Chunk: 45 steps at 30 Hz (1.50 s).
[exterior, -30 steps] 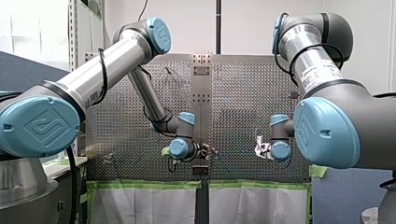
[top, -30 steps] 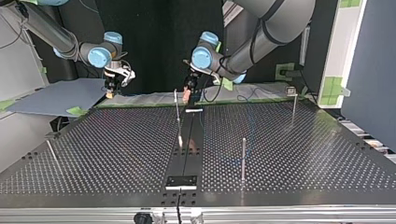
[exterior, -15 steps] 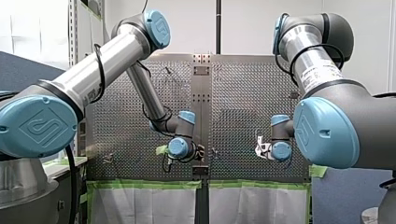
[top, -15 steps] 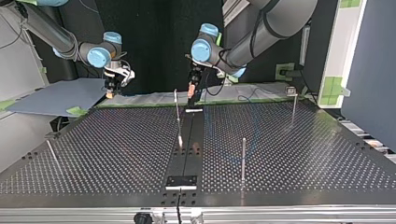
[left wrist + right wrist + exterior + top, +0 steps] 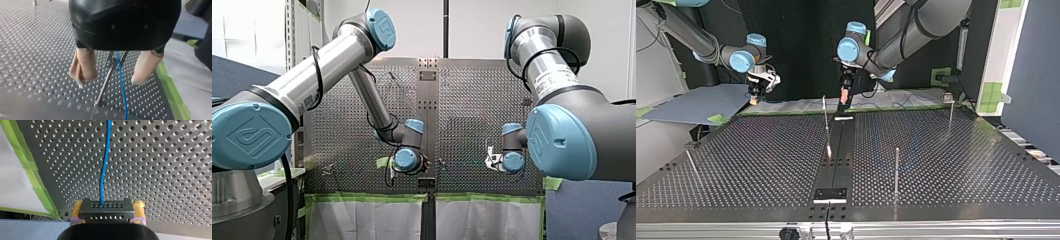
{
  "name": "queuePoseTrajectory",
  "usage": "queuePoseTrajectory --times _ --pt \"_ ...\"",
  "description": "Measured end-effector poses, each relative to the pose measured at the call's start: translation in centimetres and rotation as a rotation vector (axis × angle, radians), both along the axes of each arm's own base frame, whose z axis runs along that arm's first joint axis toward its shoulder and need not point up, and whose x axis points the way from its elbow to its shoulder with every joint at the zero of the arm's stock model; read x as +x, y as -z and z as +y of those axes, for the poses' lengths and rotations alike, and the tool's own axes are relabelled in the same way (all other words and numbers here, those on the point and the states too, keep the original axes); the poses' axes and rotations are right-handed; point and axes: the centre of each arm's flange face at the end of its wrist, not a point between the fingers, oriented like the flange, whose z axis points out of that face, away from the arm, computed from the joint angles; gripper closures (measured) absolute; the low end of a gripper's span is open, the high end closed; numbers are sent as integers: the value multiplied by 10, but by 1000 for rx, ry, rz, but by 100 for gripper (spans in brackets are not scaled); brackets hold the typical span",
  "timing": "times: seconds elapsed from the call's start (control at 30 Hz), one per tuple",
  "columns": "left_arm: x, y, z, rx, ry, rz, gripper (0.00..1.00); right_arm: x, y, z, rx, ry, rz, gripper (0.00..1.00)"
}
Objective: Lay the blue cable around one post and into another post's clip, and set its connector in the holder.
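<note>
The blue cable [image 5: 103,170] runs out of a black connector block [image 5: 107,213] over the perforated table. My right gripper [image 5: 107,205] is shut on that block with its yellow pads, near the table's taped edge at the top view's far left [image 5: 755,95]. My left gripper [image 5: 108,82] is open, its beige pads [image 5: 83,67] apart. The cable [image 5: 121,85] hangs loose between them, beside a thin clipped metal post [image 5: 106,80]. In the top view this gripper [image 5: 843,97] hovers over the far end of the black centre strip.
Several thin posts stand on the table: one near the centre [image 5: 825,120], one toward the near edge [image 5: 896,170], one at the top view's right [image 5: 950,117]. A black holder block [image 5: 830,194] sits on the centre strip [image 5: 836,165]. Green tape [image 5: 35,177] lines the table edge.
My left arm's wrist has turned and its gripper has shifted slightly toward the top view's right over the centre strip. My right arm has stayed still, holding the connector.
</note>
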Motion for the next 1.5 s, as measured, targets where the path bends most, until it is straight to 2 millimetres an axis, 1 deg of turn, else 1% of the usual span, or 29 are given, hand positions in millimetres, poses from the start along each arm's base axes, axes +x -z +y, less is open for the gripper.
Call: queuePoseTrajectory --times 0.23,0.6,0.87,1.5 --pt "-4 -1 -2 19 -27 -18 0 0 0 0 0 -1 0 80" --pt "-18 -2 -20 87 74 -34 0 -2 1 0 6 2 -4 80" --pt "-20 -1 -21 95 82 -33 0 -3 2 0 7 4 -5 80" --pt "-20 -2 -22 87 83 -31 0 -3 1 -1 8 -9 -12 80"
